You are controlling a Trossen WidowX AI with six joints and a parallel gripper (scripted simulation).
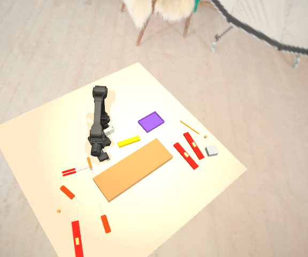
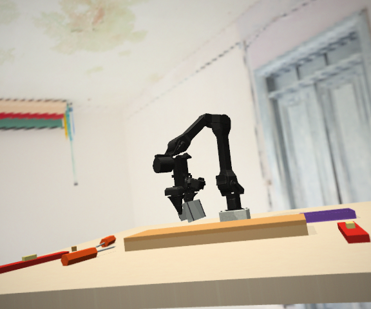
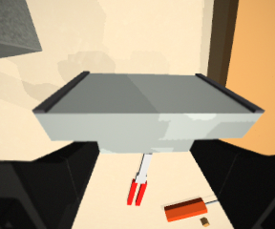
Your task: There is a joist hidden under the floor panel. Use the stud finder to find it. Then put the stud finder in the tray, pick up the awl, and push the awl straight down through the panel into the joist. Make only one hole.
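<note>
My gripper (image 1: 103,155) (image 2: 186,212) (image 3: 144,133) is shut on the stud finder, a grey box (image 2: 194,210) (image 3: 149,126) with dark edge strips, held tilted above the table beside the panel. The arm mostly hides it in the top view. The orange floor panel (image 1: 135,171) (image 2: 219,226) (image 3: 266,62) lies flat; no joist shows. The awl (image 1: 90,163), with an orange handle and thin shaft, lies near the panel's left corner in the top view, close to the gripper; it is hidden in the wrist view. The purple tray (image 1: 151,121) (image 2: 330,215) is empty.
A yellow bar (image 1: 129,141) lies between panel and tray. Red-handled pliers (image 1: 69,171) (image 3: 137,191) touch or nearly touch the awl. Two orange-red screwdrivers, red levels, a pencil (image 1: 189,127), a grey block (image 1: 212,150) and small cubes lie around the panel.
</note>
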